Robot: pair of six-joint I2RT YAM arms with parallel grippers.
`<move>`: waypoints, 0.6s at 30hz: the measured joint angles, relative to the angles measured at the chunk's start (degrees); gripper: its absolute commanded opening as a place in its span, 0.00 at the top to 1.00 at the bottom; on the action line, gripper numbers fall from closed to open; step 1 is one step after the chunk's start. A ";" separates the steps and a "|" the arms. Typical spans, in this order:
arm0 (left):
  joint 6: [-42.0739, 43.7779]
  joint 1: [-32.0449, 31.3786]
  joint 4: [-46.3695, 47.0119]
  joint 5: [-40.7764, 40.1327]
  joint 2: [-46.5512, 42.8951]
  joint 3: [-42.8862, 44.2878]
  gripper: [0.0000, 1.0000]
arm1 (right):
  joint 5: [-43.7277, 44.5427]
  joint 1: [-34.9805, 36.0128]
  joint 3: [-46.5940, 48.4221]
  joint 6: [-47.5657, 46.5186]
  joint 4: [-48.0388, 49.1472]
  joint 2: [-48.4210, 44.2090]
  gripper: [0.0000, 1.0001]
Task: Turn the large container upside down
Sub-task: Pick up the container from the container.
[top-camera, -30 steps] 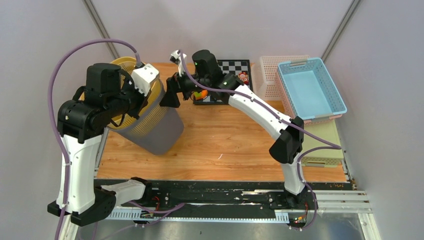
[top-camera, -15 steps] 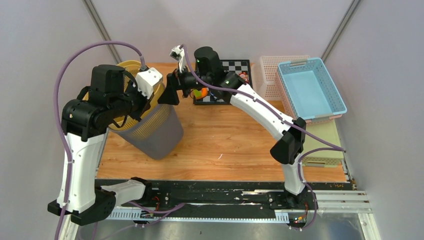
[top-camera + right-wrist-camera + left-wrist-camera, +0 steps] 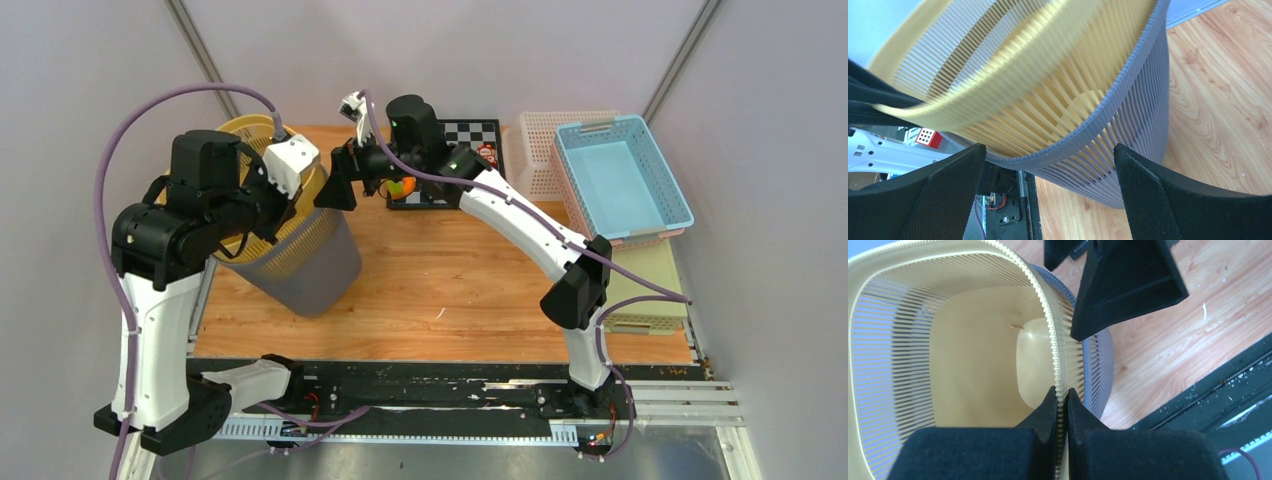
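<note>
Fingers [image 3: 1045,412] of the left gripper [image 3: 1061,390] are pinched tight on the yellow rim [image 3: 1048,320] of the bin [image 3: 300,265], one pad inside the mouth and one outside. The right gripper [image 3: 1048,155] has its fingers [image 3: 943,195] spread as wide as they go and holds nothing. They straddle the right side of the mouth, with the grey slatted wall [image 3: 1128,115] between them, and I can make out no contact.

The bin is at the far left of the table [image 3: 450,290]. It is tipped, with its mouth facing up and to the far left and its base pointing near and right.

Over the last second the base has drifted slightly left. The right gripper has risen a little. The tilt itself is much the same, so the turn has hardly advanced. This looks like the setting-up of a two-handed hold, and the right fingers probably need to close on the rim before the bin can be swung over.

One concern is that the yellow rim appears to stand proud of the grey one in the right wrist view. If the yellow part is a separate liner, it could pull out.
</note>
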 measured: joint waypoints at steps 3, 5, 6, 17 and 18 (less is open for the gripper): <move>-0.31 0.09 -0.24 -0.35 0.11 3.19 1.00 | 1.38 0.00 -0.39 -0.48 -0.28 0.04 0.00; -0.74 0.35 0.37 -0.20 -0.13 4.61 1.00 | 2.08 0.00 -0.52 -1.09 -0.90 0.37 0.00; -1.05 0.46 0.85 -0.11 -0.42 4.81 1.00 | 2.67 0.00 -0.52 -1.40 -1.31 0.63 0.00; -0.15 0.46 6.73 -5.38 -1.33 5.18 1.00 | 1.95 -0.26 -0.50 -4.66 -3.65 1.36 0.00; -0.07 0.44 7.58 -6.36 -1.53 5.18 1.00 | 1.18 -0.26 -0.50 -4.98 -3.80 1.33 0.00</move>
